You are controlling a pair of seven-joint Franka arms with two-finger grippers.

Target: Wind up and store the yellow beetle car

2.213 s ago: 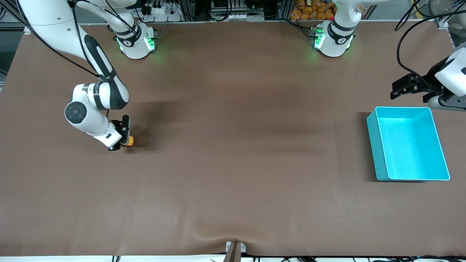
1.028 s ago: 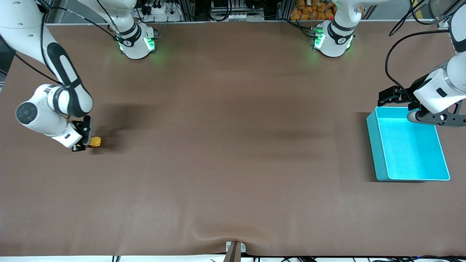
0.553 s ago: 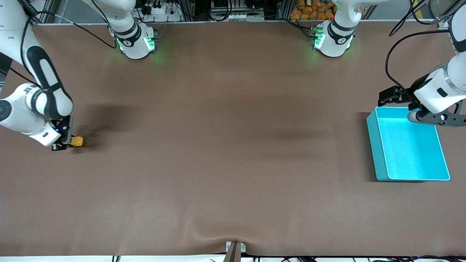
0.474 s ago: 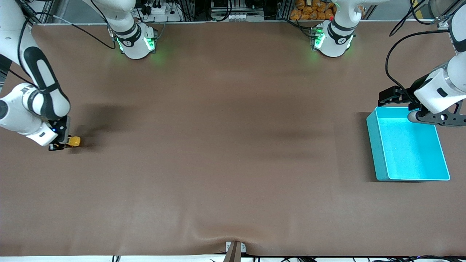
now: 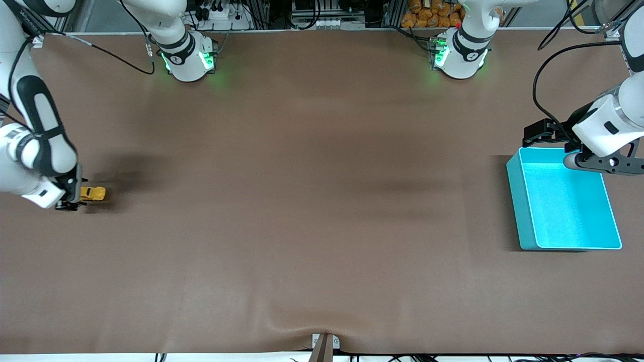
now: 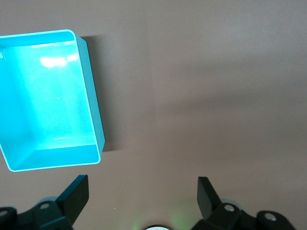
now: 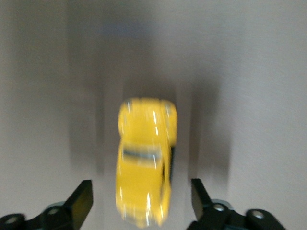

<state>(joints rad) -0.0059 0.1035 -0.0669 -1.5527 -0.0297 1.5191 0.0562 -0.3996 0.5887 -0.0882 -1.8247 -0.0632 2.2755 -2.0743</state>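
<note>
The yellow beetle car [image 5: 93,193] sits on the brown table at the right arm's end. My right gripper [image 5: 70,193] is low at the table beside it and open. In the right wrist view the car [image 7: 145,165] is blurred and lies between the spread fingers [image 7: 82,197] without touching them. The turquoise bin [image 5: 518,201] stands empty at the left arm's end. My left gripper [image 5: 542,132] hovers open and empty over the table by the bin's edge farther from the camera. The left wrist view shows the bin [image 6: 92,100] and the open left gripper [image 6: 142,187].
The brown mat [image 5: 322,211] has a raised wrinkle at its near edge [image 5: 322,327]. Both arm bases [image 5: 188,58] stand along the edge farthest from the camera.
My right gripper dragged the car along the table toward the right arm's end, then let go of it. My left gripper has stayed by the bin's edge.
</note>
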